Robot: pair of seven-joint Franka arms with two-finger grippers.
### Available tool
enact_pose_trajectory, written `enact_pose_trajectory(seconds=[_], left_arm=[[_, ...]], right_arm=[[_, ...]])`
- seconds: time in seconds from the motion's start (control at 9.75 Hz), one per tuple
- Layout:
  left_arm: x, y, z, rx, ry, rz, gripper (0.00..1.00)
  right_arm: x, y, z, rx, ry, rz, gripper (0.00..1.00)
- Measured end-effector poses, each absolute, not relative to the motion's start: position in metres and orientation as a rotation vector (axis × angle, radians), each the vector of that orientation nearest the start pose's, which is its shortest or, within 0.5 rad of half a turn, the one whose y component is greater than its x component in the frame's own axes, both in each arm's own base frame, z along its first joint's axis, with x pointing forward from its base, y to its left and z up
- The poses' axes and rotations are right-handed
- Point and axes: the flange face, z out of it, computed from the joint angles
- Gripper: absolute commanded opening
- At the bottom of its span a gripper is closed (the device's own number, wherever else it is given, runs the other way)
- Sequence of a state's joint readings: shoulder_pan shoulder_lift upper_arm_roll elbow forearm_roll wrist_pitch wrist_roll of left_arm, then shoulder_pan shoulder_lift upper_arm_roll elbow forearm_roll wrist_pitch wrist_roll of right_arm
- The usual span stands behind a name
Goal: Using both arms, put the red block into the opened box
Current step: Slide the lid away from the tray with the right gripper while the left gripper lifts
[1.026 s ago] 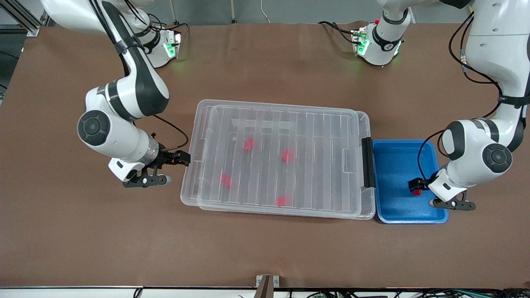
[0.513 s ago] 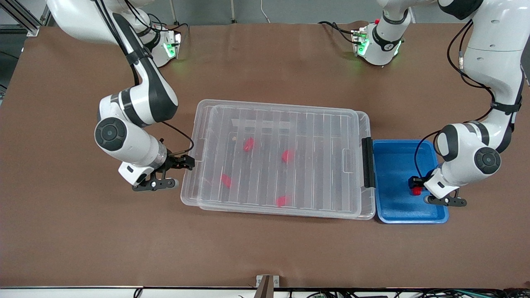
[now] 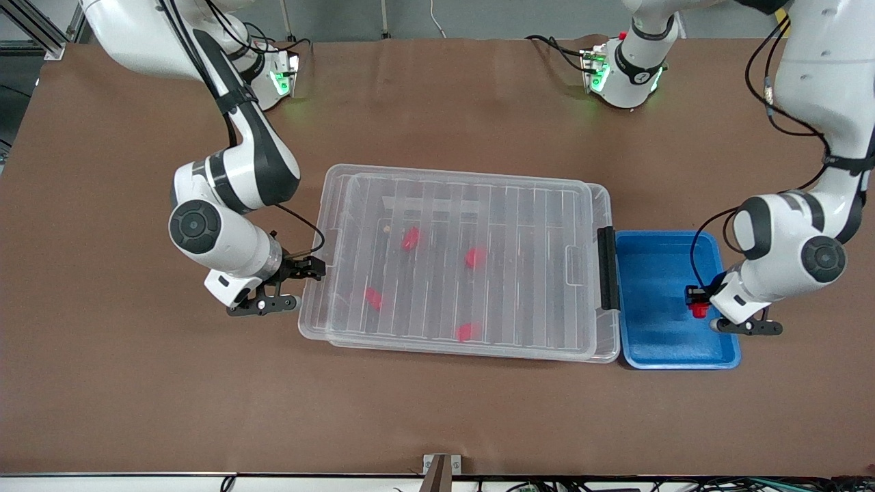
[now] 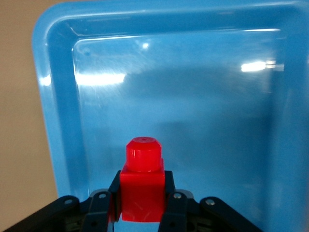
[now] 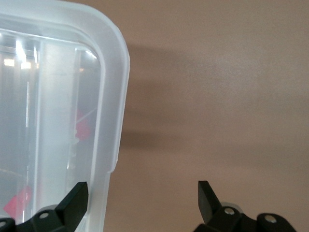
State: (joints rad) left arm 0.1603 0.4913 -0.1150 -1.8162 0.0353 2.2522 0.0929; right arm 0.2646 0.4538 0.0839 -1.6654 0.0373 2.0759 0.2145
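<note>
The red block (image 3: 698, 311) (image 4: 141, 186) is held above the blue tray (image 3: 649, 345) at the left arm's end of the table. My left gripper (image 3: 696, 303) (image 4: 141, 195) is shut on it, a finger against each side. The box (image 3: 316, 329) (image 5: 112, 92) is a large clear bin in the middle of the table, with its ribbed lid lying on it. My right gripper (image 3: 312, 268) (image 5: 143, 195) is open at the box's short end toward the right arm. One finger is over the rim and the other over the bare table.
Several paler red blocks (image 3: 410, 238) show hazily through the lid. A black latch (image 3: 607, 268) runs along the box's short end next to the blue tray (image 4: 63, 121). Brown table stretches around both containers.
The left gripper has shut on the red block and shifted a little toward the tray's outer edge. The right arm has come down a little at the box's short end, fingers still open.
</note>
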Motion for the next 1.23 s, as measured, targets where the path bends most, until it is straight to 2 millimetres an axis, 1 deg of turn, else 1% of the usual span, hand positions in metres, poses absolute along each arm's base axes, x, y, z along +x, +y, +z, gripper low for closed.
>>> enact_pose_trajectory(seconds=[0.1,0.21,0.31,0.41,0.51,0.62,0.72,0.82,1.03,1.13,1.23], left_arm=[[0.637,0.013,0.310,-3.180,0.061,0.103,0.00],[0.627,-0.016,0.354,-3.182,0.025,0.114,0.00],[0.615,-0.051,0.391,-3.182,-0.023,0.116,0.00],[0.601,-0.093,0.414,-3.181,-0.101,0.114,0.00],[0.588,-0.137,0.423,-3.178,-0.204,0.113,0.00],[0.576,-0.178,0.423,-3.178,-0.278,0.121,0.00],[0.567,-0.207,0.420,-3.182,-0.303,0.127,0.00],[0.561,-0.225,0.415,-3.189,-0.311,0.127,0.01],[0.554,-0.252,0.403,-3.201,-0.343,0.116,0.01],[0.551,-0.265,0.387,-3.220,-0.346,0.102,0.01],[0.546,-0.279,0.362,-3.236,-0.335,0.109,0.01]], right_arm=[[0.628,0.223,0.341,-3.093,-0.181,0.085,1.00],[0.629,0.221,0.342,-3.103,-0.199,0.077,1.00],[0.631,0.216,0.342,-3.109,-0.217,0.073,1.00],[0.634,0.207,0.343,-3.108,-0.238,0.078,1.00],[0.637,0.192,0.343,-3.112,-0.253,0.093,1.00],[0.640,0.173,0.343,-3.115,-0.265,0.115,1.00],[0.642,0.154,0.343,-3.118,-0.268,0.145,1.00],[0.644,0.139,0.344,-3.128,-0.273,0.168,1.00],[0.644,0.122,0.346,-3.150,-0.295,0.201,1.00],[0.644,0.116,0.346,-3.153,-0.313,0.213,1.00],[0.644,0.108,0.346,-3.152,-0.329,0.226,1.00]])
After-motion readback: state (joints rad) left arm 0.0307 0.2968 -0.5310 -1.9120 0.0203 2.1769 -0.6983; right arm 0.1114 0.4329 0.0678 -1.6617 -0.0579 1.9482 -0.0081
